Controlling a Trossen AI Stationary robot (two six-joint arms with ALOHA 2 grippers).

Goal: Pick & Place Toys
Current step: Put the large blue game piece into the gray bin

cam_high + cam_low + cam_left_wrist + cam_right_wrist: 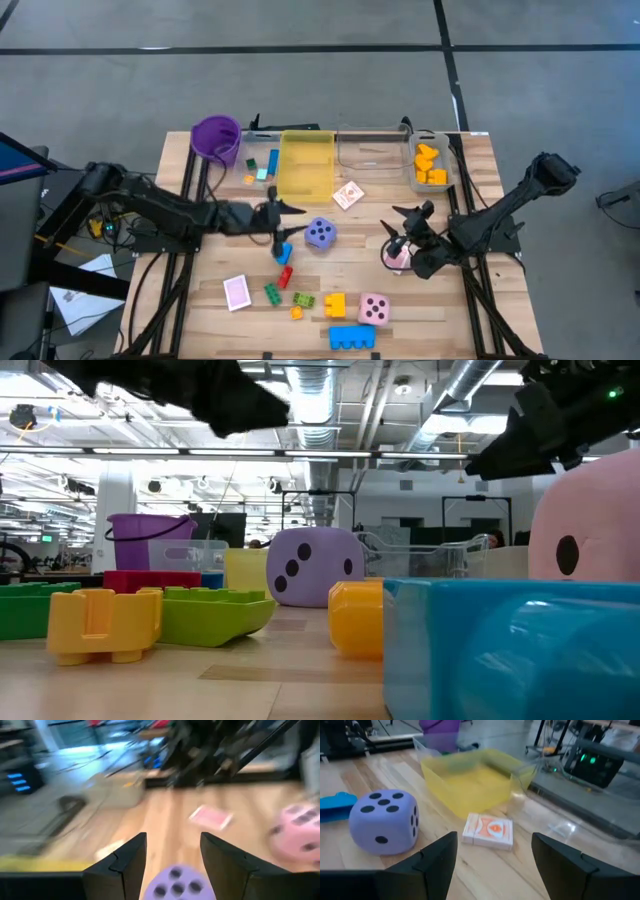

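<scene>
Overhead, bright ceiling lights [320, 410] beyond wooden table [480, 320]

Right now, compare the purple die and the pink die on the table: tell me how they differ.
The purple die sits mid-table beside the left gripper; the pink die sits nearer the front edge, next to a yellow brick. The purple die shows five pips on top, the pink die four. Both are rounded dice with dark pips, lying free and ungripped.

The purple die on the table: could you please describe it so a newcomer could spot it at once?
Start at the yellow bin on the table's far side. Just in front of its right corner sits the purple die, beside the left tool. It is the only purple cube; the other die is pink and near the front edge.
</scene>
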